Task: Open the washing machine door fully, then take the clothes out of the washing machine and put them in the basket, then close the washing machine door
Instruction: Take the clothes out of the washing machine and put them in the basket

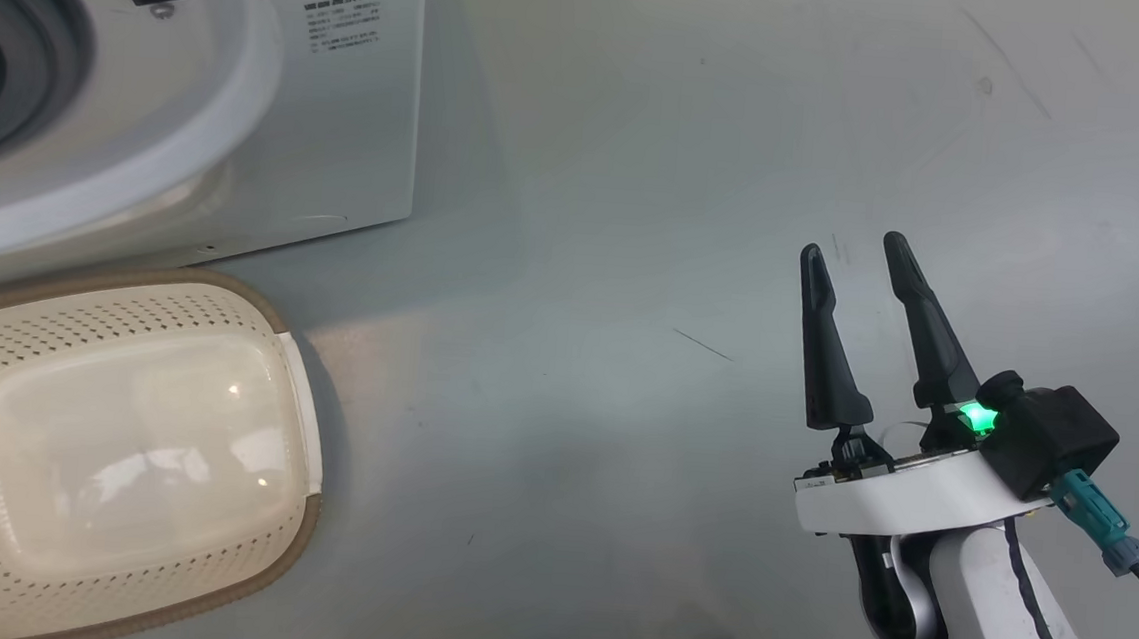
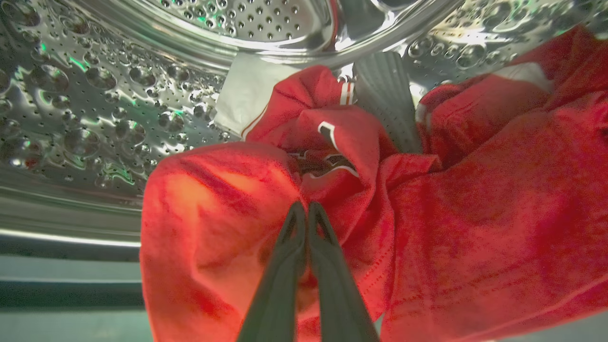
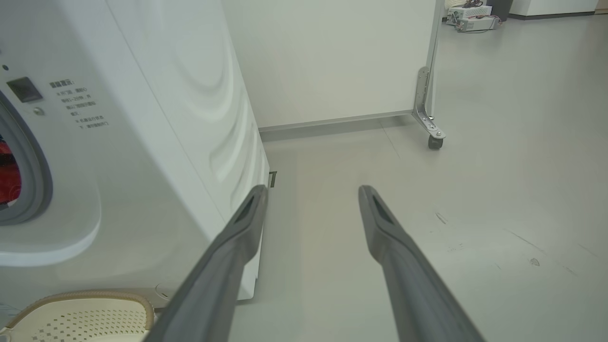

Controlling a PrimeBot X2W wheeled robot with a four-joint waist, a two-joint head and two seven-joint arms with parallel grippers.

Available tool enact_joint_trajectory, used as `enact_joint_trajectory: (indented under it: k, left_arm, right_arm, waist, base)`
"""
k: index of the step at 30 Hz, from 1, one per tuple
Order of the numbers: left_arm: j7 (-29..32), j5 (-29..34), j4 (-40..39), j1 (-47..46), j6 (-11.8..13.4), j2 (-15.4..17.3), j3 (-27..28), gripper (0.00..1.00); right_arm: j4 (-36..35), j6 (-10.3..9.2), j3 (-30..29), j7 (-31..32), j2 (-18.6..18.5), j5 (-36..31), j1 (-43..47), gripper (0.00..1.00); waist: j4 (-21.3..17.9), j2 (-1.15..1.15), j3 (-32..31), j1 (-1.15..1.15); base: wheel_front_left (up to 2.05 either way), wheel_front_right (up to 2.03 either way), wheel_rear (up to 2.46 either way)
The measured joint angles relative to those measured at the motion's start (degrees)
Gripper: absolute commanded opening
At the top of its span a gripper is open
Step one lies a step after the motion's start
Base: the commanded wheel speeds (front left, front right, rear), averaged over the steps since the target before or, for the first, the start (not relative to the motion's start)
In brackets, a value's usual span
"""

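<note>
Your left gripper [image 2: 304, 209] is inside the drum [image 2: 95, 118], its two dark fingers pressed together, and their tips meet in a crease of the clothes [image 2: 475, 213], where they seem to pinch a thin fold of the red cloth. From those tips the cloth bunches upward toward a patch with black-and-white numbers [image 2: 327, 161]. The bulk of the pile spreads away to the right of the left wrist view and lies against the dimpled steel. This arm is on the load already, so the pull is yours to make with it, and my guess is that the way out runs straight back along the fingers through the mouth of the washing machine [image 1: 341, 143]. Your right gripper [image 1: 855, 247] hangs with its fingers spread and nothing between them. It is over bare floor [image 1: 577, 360], well apart from the machine and off to its right side. The basket [image 1: 297, 381] sits on the floor just in front of the machine and below its opening, so judge the carry as back and then down. I'd watch that the rest of the pile does not drag on the grey seal.
</note>
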Motion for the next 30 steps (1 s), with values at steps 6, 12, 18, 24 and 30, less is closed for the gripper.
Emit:
enact_joint_trajectory:
  k: [6,12,18,24,30]
  left_arm:
    - [-6.5,-1.7,0.2,0.9,-0.1,-3.8,0.0,0.0]
    - [-12.7,-3.0,1.9,4.1,-0.5,-6.2,0.3,0.0]
    - [-17.1,-4.5,3.2,6.7,-1.6,-9.4,0.3,0.0]
    - [-22.0,-5.8,4.2,10.4,-3.0,-11.7,0.1,0.0]
    - [-26.7,-6.5,4.8,14.5,-4.9,-13.5,-0.2,0.0]
  right_arm:
    - [1.2,0.01,-1.0,0.0,0.0,-1.2,0.0,1.0]
    - [2.2,0.09,-2.2,0.0,-0.1,-2.1,0.3,1.0]
    - [2.9,0.19,-3.1,0.0,-0.1,-2.6,1.5,1.0]
    - [3.9,0.63,-3.8,0.0,-0.4,-3.2,3.7,1.0]
    - [4.5,1.11,-4.6,0.0,-0.6,-3.3,6.1,1.0]
  waist:
    - [1.6,0.0,-2.3,0.0]
    - [3.3,0.0,-5.3,0.0]
    - [4.9,0.0,-8.1,0.0]
    - [7.1,0.0,-11.6,0.0]
    - [9.8,0.0,-15.7,0.0]
  base:
    - [0.0,0.0,0.0]
    - [0.0,0.0,0.0]
    - [0.0,0.0,0.0]
    - [0.0,0.0,0.0]
    - [0.0,0.0,0.0]
